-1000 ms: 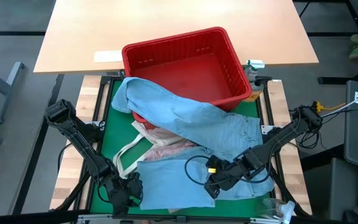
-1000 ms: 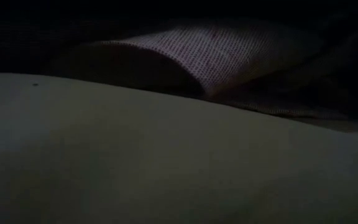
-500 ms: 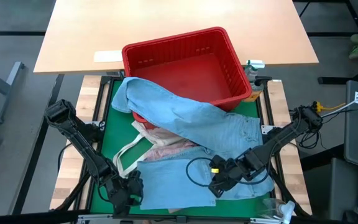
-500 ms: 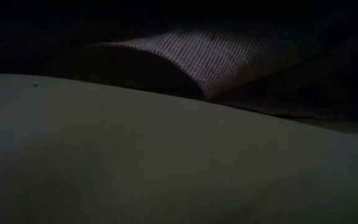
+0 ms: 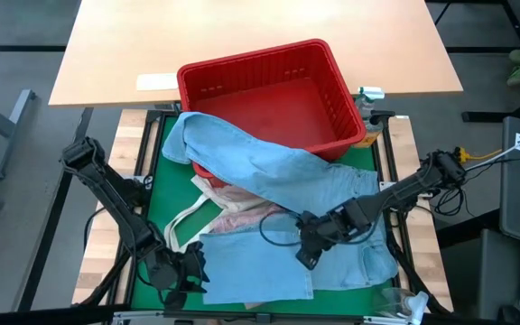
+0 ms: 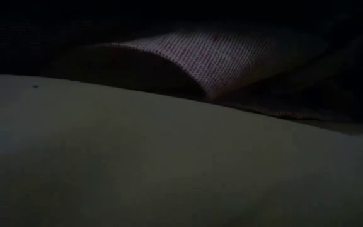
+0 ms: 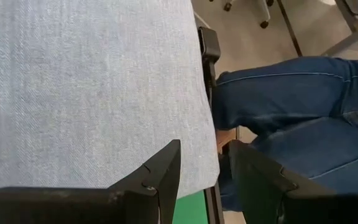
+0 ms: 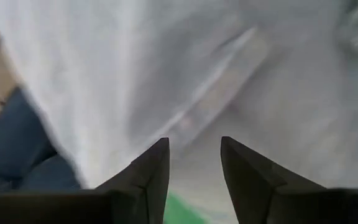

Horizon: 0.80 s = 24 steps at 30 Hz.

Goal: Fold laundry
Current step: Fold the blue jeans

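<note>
- Two end effectors are at work on one garment, the light blue denim jeans (image 5: 287, 190), taken here as the landmark; items are listed left to right as seen from above.
- Left end effector (image 5: 188, 269): at the near left corner of the jeans, where the cloth edge reaches the front of the tabletop. Its wrist view shows the fingers (image 7: 160, 171) spread with a clear gap, the jeans' edge lying beside them and nothing pinched. Probably stationed there to take that corner.
- White tote bag (image 5: 197, 221): partly under the jeans at their left side, straps showing; not laundry, so likely just in the way.
- Mottled pink top (image 5: 242, 209): tucked beneath the jeans' middle, only a strip visible.
- Red plastic basket (image 5: 269, 99): beyond the jeans; one leg is draped over its near rim, which keeps the garment from lying flat.
- Right end effector (image 5: 303, 255): well above the jeans' near middle, jaws parted above the denim, holding nothing. Judged to be between grips.
- Green tabletop (image 5: 156, 185): shows around the jeans' edges.
</note>
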{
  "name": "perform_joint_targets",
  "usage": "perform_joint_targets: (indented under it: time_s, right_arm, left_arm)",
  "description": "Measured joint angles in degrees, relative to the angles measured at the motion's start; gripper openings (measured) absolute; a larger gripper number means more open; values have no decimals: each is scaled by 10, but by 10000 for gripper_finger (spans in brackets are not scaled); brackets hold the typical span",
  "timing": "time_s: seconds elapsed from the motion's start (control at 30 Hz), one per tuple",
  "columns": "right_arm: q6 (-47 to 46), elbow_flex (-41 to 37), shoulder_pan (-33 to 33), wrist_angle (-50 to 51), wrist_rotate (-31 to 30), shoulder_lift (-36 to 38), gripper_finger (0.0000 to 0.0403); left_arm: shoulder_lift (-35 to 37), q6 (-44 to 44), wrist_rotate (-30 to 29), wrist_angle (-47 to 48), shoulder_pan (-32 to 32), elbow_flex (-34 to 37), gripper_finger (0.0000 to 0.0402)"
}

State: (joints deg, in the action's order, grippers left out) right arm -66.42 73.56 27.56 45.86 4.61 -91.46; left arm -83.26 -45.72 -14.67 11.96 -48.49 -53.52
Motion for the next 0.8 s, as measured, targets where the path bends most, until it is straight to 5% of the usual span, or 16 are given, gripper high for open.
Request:
perform_joint_targets:
  time_s: [0.23, 0.8]
  right_arm:
    - [41, -21, -11, 24, -55, 0, 143]
    - [38, -63, -51, -74, 2, 27, 143]
  left_arm:
    - [0, -1, 1, 0, 22, 0, 133]
    - [0, -2, 52, 0, 65, 0, 133]
